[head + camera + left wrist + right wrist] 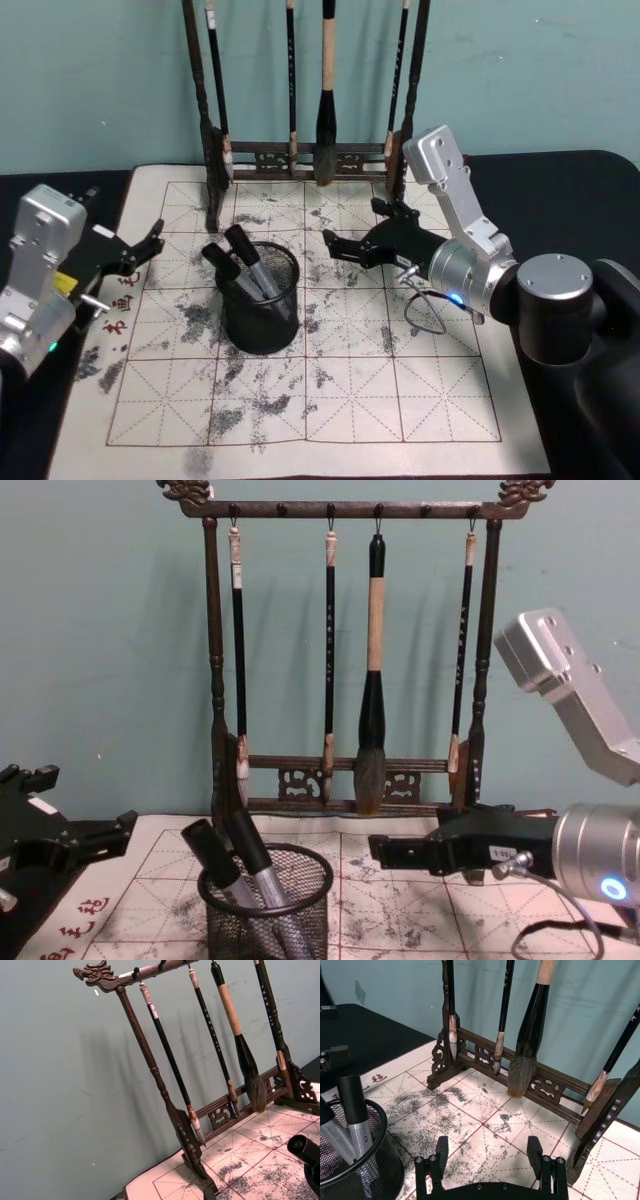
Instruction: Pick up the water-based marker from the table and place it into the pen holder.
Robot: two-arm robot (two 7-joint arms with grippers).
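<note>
- Left gripper (150, 243) sits left of the pen holder (260, 300), fingers spread, empty.
- Pen holder stands on the ink-stained grid mat (400, 395), before the brush rack (345, 630); two markers (243, 262) lean inside it.
- Right gripper (335, 245) hovers right of the pen holder, fingers (441, 1149) apart, holding nothing.

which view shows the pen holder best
The head view: the whole pen holder shows from above, markers standing inside, right gripper open beside it. The chest view cuts off its base, the right wrist view catches one side, and the left wrist view catches a dark edge, perhaps its rim.
</note>
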